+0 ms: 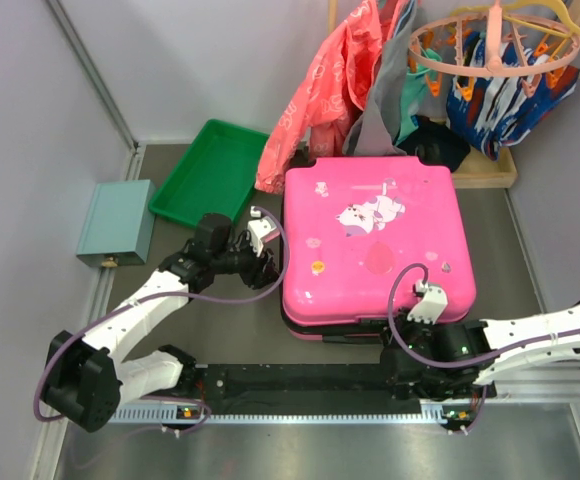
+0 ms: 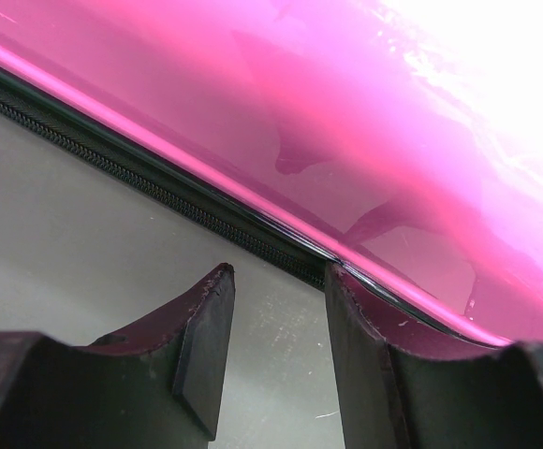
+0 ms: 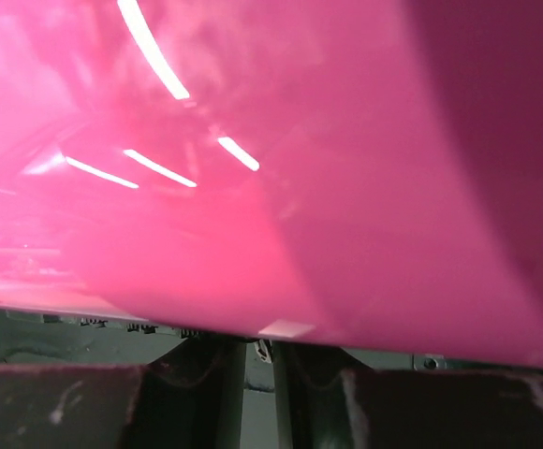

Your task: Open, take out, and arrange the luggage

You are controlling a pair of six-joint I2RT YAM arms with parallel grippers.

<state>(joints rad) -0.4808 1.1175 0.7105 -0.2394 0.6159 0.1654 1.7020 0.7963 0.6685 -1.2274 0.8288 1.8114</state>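
Top view: the luggage lies flat and closed on the table, sticker side up, right of centre. Left gripper is at the case's 9 o'clock side, low near the seam. Right gripper is at the 5-6 o'clock front edge, tucked under the rim. Likely one arm steadies while the other works the zip. Green tray sits at the case's 10 o'clock, apart from it.

Left wrist: left gripper released, jaws apart, bare table between them. The 3 o'clock finger sits right at the black zip band under the pink shell, so it looks placed to brace or find the seam. Nothing held.

Right wrist: pink shell fills the view. Right gripper is at 6 o'clock, jaws nearly together, with a small pale bit in the slit, maybe a zip pull. Cannot tell if it is grasped. The case is not yet open.
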